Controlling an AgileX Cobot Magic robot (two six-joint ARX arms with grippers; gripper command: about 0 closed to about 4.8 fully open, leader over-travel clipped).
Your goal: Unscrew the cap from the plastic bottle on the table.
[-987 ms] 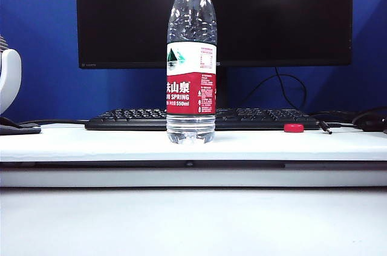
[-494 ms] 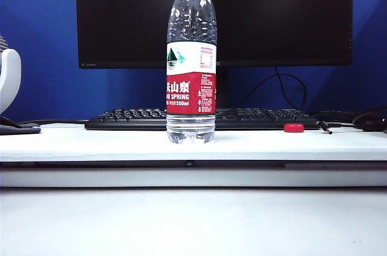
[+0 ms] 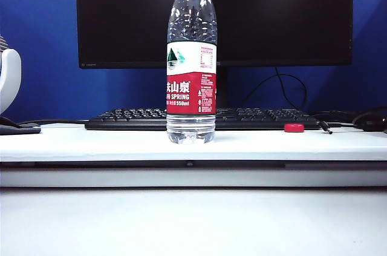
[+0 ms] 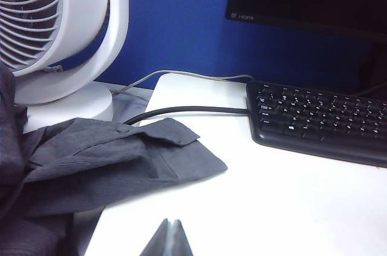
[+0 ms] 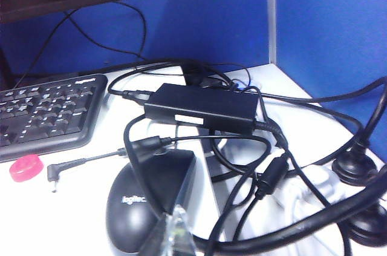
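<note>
Already uncapped: bottle open, both grippers clenched and empty.

Centre of the exterior view, the plastic bottle [image 3: 191, 62] stands upright on the table [image 3: 91, 142], only its red neck ring showing at the top edge; the cap [image 3: 294, 128] lies apart at the right, in front of the keyboard [image 3: 260, 118], and neither arm appears. Low in the left wrist view, the left gripper [image 4: 169, 242] is pinched shut on nothing, above bare table beside a grey cloth [image 4: 109, 162]. Low in the right wrist view, the right gripper [image 5: 174, 235] is likewise clenched empty over the mouse [image 5: 142, 204], the cap [image 5: 25, 167] at the left edge. Nothing seems left to do.
</note>
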